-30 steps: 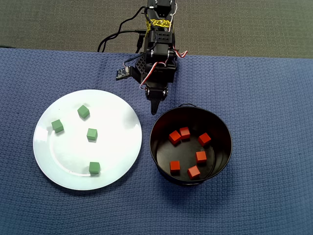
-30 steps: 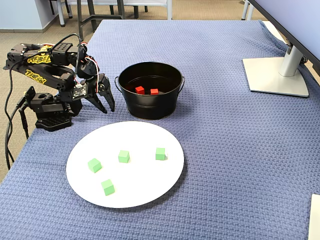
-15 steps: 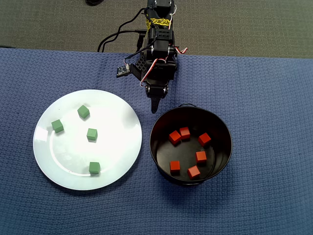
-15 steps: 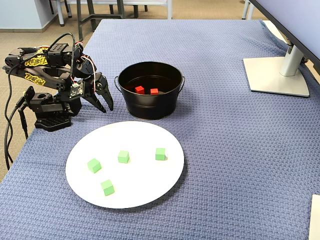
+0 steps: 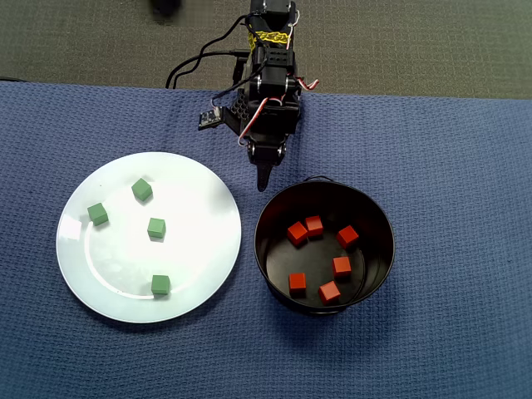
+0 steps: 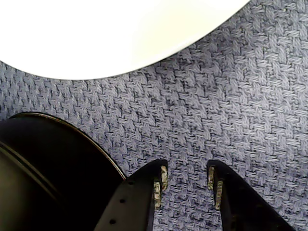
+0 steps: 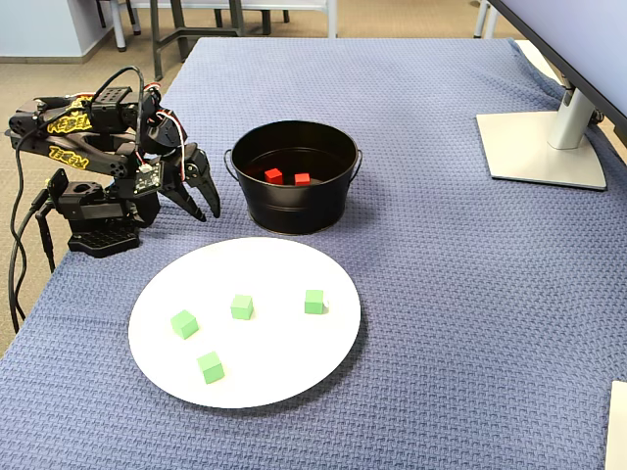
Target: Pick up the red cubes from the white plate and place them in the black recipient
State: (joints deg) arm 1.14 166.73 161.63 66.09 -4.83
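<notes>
Several red cubes (image 5: 314, 224) lie inside the black recipient (image 5: 384, 249). Two of them (image 7: 274, 176) show over its wall (image 7: 294, 211) in the fixed view. The white plate (image 5: 108, 287) sits left of the pot in the overhead view and holds only green cubes (image 5: 156, 227). No red cube shows on it. My gripper (image 5: 263, 179) hangs low over the blue cloth, just behind the gap between plate and pot. It is open with nothing between its fingers (image 6: 186, 173). In the wrist view the plate's edge (image 6: 120, 33) lies at the top and the pot's rim (image 6: 48, 168) at the lower left.
The arm's base (image 7: 93, 230) and its cables (image 5: 195, 66) stand at the table's edge. A monitor stand (image 7: 544, 147) rests at the far right in the fixed view. Blue woven cloth (image 5: 449, 166) covers the table.
The arm has stayed still, keeping the gripper as near the pot's rim as before. Cubes, plate and pot have not moved.
</notes>
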